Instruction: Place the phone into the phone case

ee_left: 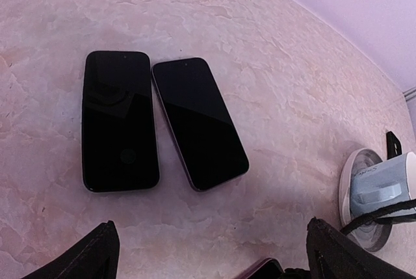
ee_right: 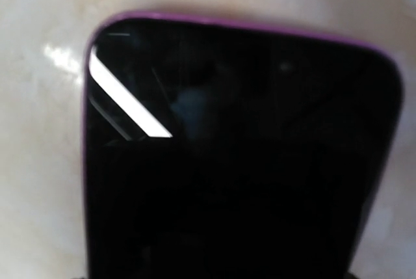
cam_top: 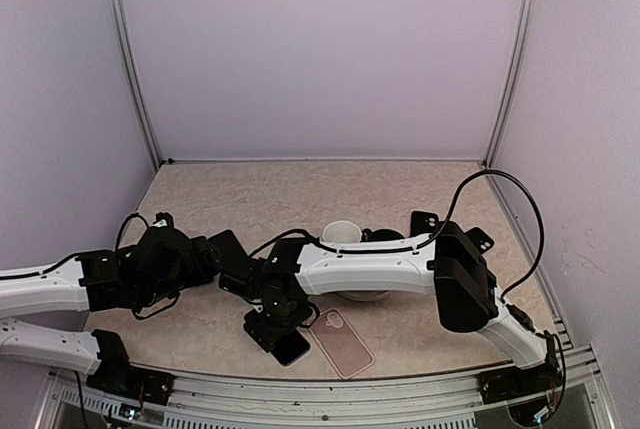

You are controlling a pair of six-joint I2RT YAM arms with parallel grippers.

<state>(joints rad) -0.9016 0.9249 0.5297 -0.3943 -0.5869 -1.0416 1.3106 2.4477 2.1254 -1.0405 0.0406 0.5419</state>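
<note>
One phone [ee_right: 240,162], black glass with purple rim, blurred | lower end cut off | my right gripper [cam_top: 272,331]: can't tell | left gripper [ee_left: 211,230]: spread

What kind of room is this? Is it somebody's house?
Probably not a house: it looks like a robot test booth. Plain lilac walls in metal posts box in a marbled table, robot arms are bolted at its near edge, and phones lie out.
</note>
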